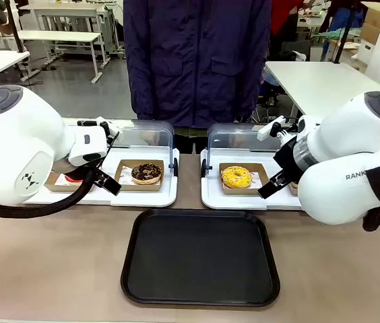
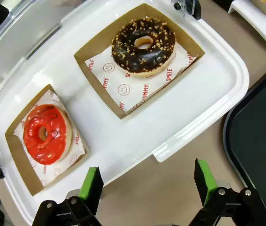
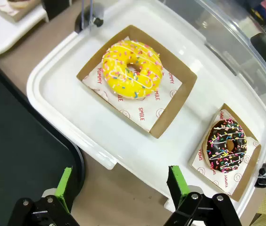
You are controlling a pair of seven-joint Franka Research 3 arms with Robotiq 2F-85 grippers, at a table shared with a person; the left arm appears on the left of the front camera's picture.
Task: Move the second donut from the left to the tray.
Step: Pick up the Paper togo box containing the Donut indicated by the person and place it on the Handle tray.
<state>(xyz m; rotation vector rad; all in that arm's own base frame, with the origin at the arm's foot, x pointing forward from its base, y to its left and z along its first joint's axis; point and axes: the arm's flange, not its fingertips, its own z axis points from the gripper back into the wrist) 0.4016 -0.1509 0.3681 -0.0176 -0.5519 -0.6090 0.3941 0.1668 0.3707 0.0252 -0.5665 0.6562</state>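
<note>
The second donut from the left (image 1: 147, 173) has dark chocolate glaze with light crumbs (image 2: 143, 44) and lies in a small brown cardboard tray on the left white display tray (image 2: 180, 108). My left gripper (image 2: 148, 183) hovers open above that display tray's near edge, short of the donut, and holds nothing. In the front view the left gripper (image 1: 106, 182) hangs just left of the donut. The large black tray (image 1: 200, 256) lies bare at the table's near middle; its edge (image 2: 260, 136) is beside my left gripper. My right gripper (image 3: 121, 186) is open over the right display tray's near edge (image 1: 271, 186).
A red-glazed donut (image 2: 45, 133) sits left of the chocolate one. The right display tray (image 3: 67, 89) carries a yellow donut (image 3: 132, 69) and a dark donut with coloured sprinkles (image 3: 226, 145). Clear lids (image 1: 146, 134) stand open behind both trays. A person (image 1: 197, 60) stands at the far side.
</note>
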